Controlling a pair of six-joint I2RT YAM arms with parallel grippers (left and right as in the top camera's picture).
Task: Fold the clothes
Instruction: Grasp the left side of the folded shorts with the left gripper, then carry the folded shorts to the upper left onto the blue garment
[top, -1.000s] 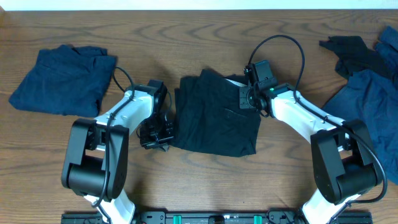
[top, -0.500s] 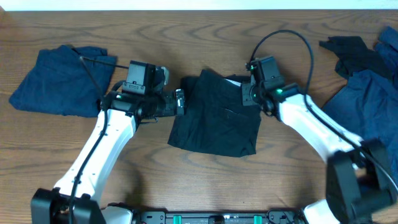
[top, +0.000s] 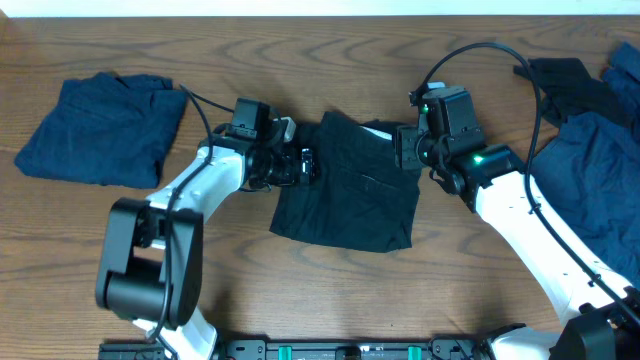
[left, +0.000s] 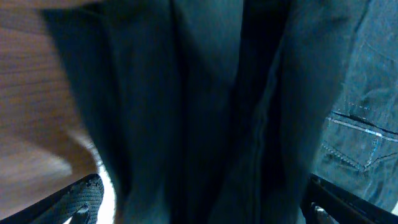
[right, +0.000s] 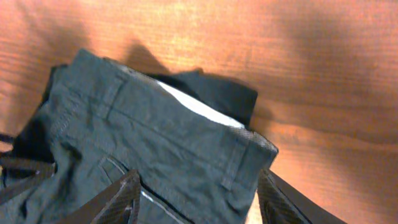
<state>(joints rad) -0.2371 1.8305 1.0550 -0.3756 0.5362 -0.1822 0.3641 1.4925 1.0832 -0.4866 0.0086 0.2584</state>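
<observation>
A black pair of trousers (top: 345, 200) lies folded at the table's middle, waistband corner toward the back right. My left gripper (top: 306, 166) sits at its left edge, jaws wide open; in the left wrist view dark cloth (left: 205, 93) fills the gap between the fingertips (left: 84, 196). My right gripper (top: 405, 160) hovers at the back right corner, open. In the right wrist view the waistband corner (right: 239, 155) lies loose below my right gripper's (right: 199, 202) spread fingers (right: 118, 199).
A folded navy garment (top: 100, 130) lies at the far left. Unfolded clothes are heaped at the right edge: a blue piece (top: 595, 170) and a black one (top: 565, 85). Bare wooden table (top: 330, 290) runs along the front.
My left arm swung from the table beside the trousers up to their left edge and its jaws opened wide. My right gripper opened, releasing the waistband corner, and drew back to the right.
</observation>
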